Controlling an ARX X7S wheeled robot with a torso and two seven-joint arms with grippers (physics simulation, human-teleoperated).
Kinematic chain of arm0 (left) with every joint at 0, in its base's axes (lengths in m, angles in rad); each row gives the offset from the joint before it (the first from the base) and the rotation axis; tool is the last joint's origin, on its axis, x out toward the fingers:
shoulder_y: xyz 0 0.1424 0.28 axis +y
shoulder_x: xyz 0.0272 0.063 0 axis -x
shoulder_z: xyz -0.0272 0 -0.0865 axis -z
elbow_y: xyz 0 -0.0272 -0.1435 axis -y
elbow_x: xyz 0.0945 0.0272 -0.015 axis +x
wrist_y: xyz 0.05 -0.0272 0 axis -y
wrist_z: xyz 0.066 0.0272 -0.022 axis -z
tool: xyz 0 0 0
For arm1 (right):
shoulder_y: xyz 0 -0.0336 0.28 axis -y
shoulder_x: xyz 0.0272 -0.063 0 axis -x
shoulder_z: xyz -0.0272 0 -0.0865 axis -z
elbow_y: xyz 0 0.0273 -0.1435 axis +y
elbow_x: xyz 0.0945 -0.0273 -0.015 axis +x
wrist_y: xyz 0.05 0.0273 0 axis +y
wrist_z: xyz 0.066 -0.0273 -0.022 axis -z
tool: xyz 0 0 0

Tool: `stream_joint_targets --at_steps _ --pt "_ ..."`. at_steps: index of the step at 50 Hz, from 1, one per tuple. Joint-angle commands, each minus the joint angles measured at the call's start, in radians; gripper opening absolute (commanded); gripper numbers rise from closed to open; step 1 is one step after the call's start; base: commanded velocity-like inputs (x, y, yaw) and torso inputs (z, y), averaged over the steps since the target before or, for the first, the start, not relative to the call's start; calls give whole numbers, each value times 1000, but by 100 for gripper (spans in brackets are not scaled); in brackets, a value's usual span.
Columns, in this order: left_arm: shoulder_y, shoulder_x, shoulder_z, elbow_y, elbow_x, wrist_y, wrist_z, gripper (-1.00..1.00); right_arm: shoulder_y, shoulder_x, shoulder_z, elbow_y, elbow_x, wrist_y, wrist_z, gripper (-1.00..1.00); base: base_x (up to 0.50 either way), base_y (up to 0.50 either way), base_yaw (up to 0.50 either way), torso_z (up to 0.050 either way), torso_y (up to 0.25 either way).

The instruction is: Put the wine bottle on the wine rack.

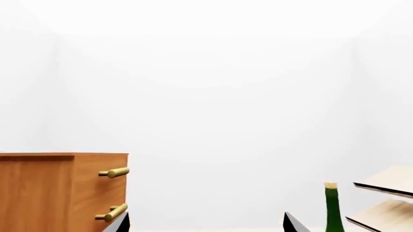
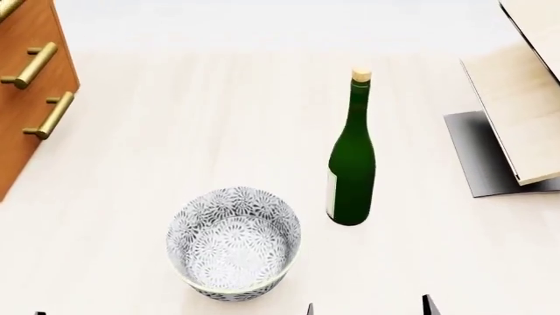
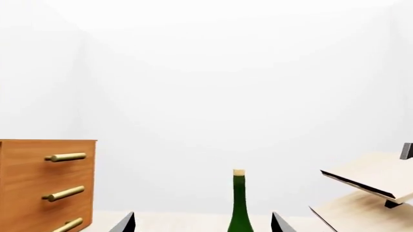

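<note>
The wine bottle (image 2: 352, 164) stands upright in the middle of the pale table, dark green with a tan cork and a cream label. The wine rack (image 2: 525, 98) is at the right, two slanted light wood boards on a grey metal base (image 2: 477, 157). My right gripper (image 2: 369, 310) is open just in front of the bottle, apart from it. In the right wrist view the bottle's neck (image 3: 239, 203) shows between the wide-spread fingers of the right gripper (image 3: 203, 226). My left gripper (image 1: 206, 227) is open and holds nothing. In its view the bottle (image 1: 332, 208) stands off to one side, beside the rack (image 1: 387, 193).
A patterned grey-and-white bowl (image 2: 233, 243) sits to the left of the bottle, near the front. A brown wooden cabinet (image 2: 26, 98) with brass handles stands at the table's far left, also in the left wrist view (image 1: 58, 193) and the right wrist view (image 3: 38, 183).
</note>
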Motion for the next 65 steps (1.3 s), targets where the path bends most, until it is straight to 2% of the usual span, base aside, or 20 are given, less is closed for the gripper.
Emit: stream_joint_targets --at_steps 1,65 --pt "2 -7 10 -7 12 7 -12 100 0 8 -4 2 8 -2 7 100 164 0 0 0 0" --pt "-9 -54 43 -13 3 2 -53 100 11 40 -56 25 -10 -12 36 100 167 0 0 0 0"
